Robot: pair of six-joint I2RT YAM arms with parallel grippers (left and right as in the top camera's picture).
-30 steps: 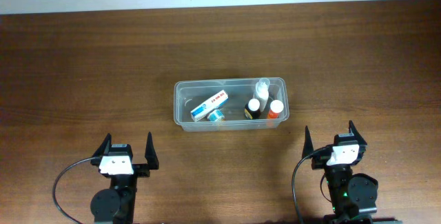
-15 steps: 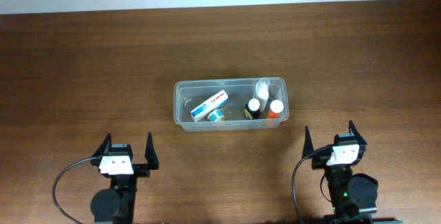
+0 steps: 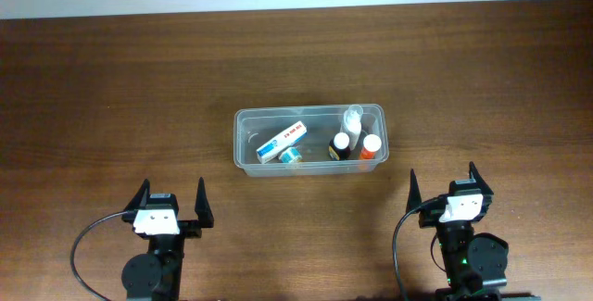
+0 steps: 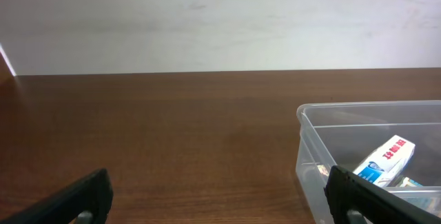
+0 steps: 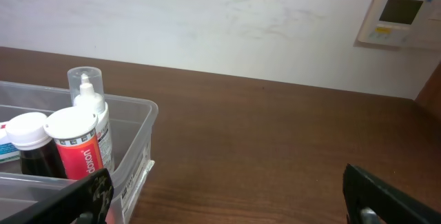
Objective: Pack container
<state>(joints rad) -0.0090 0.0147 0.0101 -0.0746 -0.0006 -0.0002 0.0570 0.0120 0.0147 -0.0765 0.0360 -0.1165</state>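
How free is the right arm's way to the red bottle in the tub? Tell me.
Probably yes. The right gripper is open and empty, bare table lies between it and the container, which has no lid, and the red bottle stands upright at its near right corner.

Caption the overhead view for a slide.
Left gripper and right gripper sit open at the near edge of the table; the clear container holds a white box and three small bottles.

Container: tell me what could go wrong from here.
The three bottles stand upright, crowded at the right end of the container; reaching in could topple them. The left gripper and right gripper are open and apart from it, so nothing steadies it and a nudge might slide it.
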